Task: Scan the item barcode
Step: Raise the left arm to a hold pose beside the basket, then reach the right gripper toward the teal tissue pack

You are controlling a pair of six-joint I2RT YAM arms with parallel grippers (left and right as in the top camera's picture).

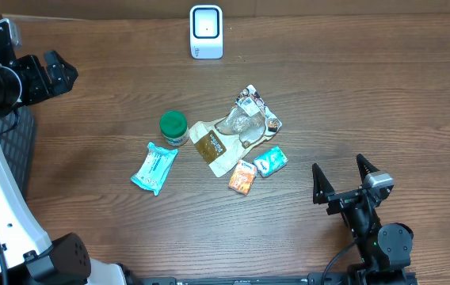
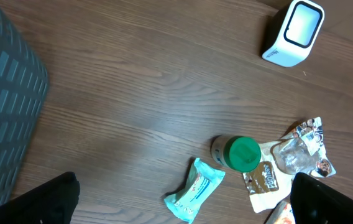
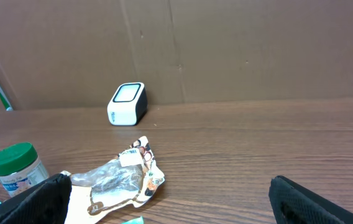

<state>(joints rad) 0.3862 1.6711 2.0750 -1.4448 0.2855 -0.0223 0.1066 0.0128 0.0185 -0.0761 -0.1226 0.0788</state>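
On the far left, the left gripper (image 1: 60,70) hangs spread and empty. Mid-table, the green-lidded jar (image 1: 173,127) looks light, rigid and slick: pinch its sides. Touching it, the brown pouch (image 1: 213,148) looks floppy. Rightmost, the right gripper (image 1: 339,166) gapes empty.

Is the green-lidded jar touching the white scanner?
No, a wide stretch of bare wood separates the green-lidded jar from the white scanner farther back.

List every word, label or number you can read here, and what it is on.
Nothing reads cleanly.
brown pouch: script logo, too blurred.
crumpled wrapper: print too small.
teal packet, orange box, small teal box: print too small.
green-lidded jar: label blurred.
scanner: no legible marking.
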